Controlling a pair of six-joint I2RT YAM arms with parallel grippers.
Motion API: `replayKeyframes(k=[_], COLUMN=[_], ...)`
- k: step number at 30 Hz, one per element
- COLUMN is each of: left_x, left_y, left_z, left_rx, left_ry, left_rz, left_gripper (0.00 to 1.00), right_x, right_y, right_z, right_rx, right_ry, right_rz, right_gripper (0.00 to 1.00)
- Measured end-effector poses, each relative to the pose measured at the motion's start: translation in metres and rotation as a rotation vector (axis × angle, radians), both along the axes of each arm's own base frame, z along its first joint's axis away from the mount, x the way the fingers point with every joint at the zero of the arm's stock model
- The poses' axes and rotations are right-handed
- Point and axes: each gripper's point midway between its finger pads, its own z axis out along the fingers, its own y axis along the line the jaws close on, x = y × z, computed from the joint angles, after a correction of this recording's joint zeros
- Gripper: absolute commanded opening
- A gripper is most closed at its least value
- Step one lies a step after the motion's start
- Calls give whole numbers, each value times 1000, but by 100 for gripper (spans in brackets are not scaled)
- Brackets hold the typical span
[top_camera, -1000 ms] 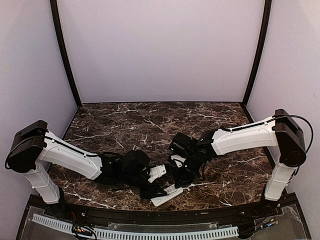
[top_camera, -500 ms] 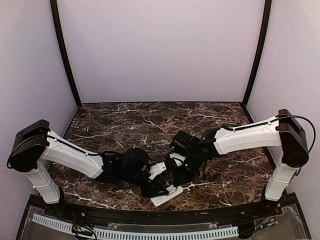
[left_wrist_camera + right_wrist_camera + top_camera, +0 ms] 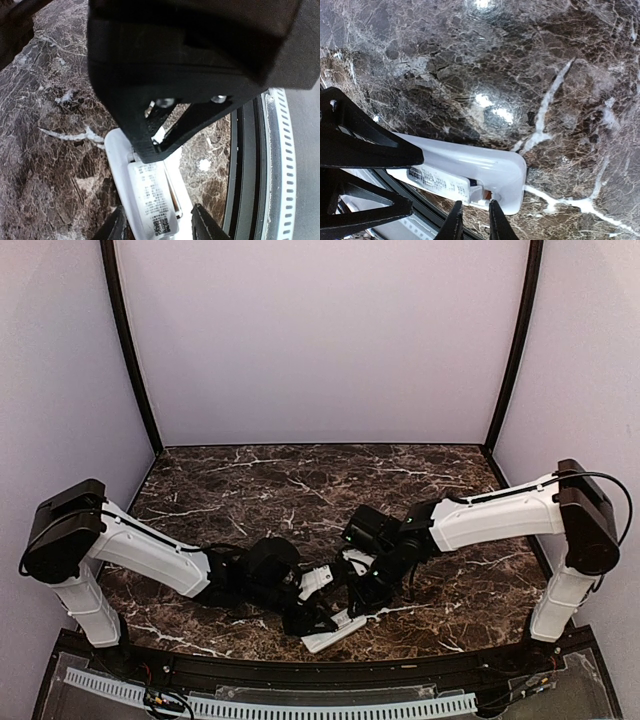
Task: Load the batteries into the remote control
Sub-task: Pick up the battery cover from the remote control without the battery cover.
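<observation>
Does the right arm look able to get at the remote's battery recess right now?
Probably yes. The right gripper hangs right at the recess end of the remote control, with nothing between. The left gripper holds the other end, clear of that path.

Pale lilac walls are closing in the scene: the back wall (image 3: 320, 340) is rising plain behind the table (image 3: 300, 480), the left wall (image 3: 50, 390) and right wall (image 3: 590, 370) are flanking it, and two black posts (image 3: 130, 350) (image 3: 514, 340) are curving up from the table's far corners. The tabletop, dark brown marble veined in white, is catching overhead light and showing bright glare spots (image 3: 492, 107). A white slotted strip (image 3: 300, 706) is running just below the table's near edge.
</observation>
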Motion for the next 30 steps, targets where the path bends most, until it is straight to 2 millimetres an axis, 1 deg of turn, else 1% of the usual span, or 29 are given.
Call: replayKeyframes(k=[9,15,22,30], left_x=[-1,-1,-3,-3], left_y=[2,3,4,5], left_z=[-3,-5,-7,-10], left_rx=[10,12,5,-4], left_ry=[15,18,27,35], left_rz=[0,3,4,6], left_gripper=[39,36,34,31], right_x=[-1,0,-3,-5], right_y=[2,3,7,13], right_z=[-5,-6,-8,-11], right_rx=[-7,-5,13,51], right_ry=[5,2,24,48], right_rz=[-2,-2,-4,-20], right_gripper=[15,12,11,8])
